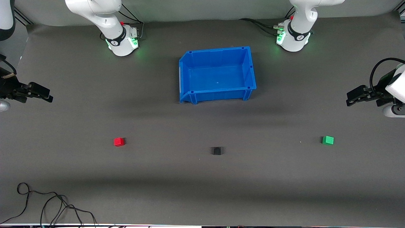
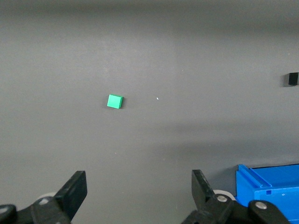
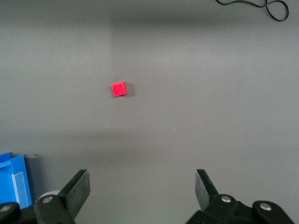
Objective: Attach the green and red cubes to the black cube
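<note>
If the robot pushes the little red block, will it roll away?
Probably not: the red block has flat sides and sits flat on the table, so it should slide. It looks hard and small, likely light, so it should keep its shape when squeezed.

Blue bin [image 1: 217, 95]; black cable [image 1: 47, 202] nearer camera.

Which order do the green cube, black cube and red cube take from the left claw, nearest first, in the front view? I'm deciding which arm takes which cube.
From the left claw, open at its own end of the table:
1. green cube, toward the left arm's end.
2. black cube, mid-table, nearest the front camera.
3. red cube, toward the right arm's end.
</note>
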You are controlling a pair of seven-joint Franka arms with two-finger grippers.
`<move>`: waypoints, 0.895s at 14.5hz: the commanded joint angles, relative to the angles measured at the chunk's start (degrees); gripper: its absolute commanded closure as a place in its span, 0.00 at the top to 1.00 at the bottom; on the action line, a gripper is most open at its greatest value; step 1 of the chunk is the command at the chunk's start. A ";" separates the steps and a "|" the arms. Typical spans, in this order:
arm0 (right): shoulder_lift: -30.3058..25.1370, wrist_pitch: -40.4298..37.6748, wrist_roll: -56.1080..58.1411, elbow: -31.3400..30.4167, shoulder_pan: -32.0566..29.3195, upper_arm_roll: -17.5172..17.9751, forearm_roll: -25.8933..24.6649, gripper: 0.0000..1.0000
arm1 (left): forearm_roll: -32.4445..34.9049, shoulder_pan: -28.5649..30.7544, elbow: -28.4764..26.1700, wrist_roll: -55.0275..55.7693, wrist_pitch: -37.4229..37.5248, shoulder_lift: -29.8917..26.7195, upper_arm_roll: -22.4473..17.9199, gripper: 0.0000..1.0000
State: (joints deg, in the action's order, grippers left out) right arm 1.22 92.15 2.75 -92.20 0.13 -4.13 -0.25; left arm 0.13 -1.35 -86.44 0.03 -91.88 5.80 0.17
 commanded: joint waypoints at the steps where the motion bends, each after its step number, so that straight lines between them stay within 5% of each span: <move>1: 0.54 0.13 -0.99 1.23 0.22 -0.09 0.51 1.00 | 0.40 -0.50 0.57 0.59 0.47 -0.08 -0.35 1.00; 7: 0.63 0.22 -1.25 1.41 0.22 -0.09 0.69 1.00 | 0.40 -0.06 0.39 1.55 0.91 0.26 -0.43 1.00; 13: 0.98 0.49 -9.98 2.98 0.22 -0.27 0.87 1.00 | 2.33 3.01 -0.66 20.31 1.70 2.99 -0.70 1.00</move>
State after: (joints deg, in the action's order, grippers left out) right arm 1.24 92.59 -0.19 -91.95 0.12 -4.18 -0.25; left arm 1.71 -0.21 -86.60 13.46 -91.61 8.34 -0.60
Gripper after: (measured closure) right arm 0.000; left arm 0.000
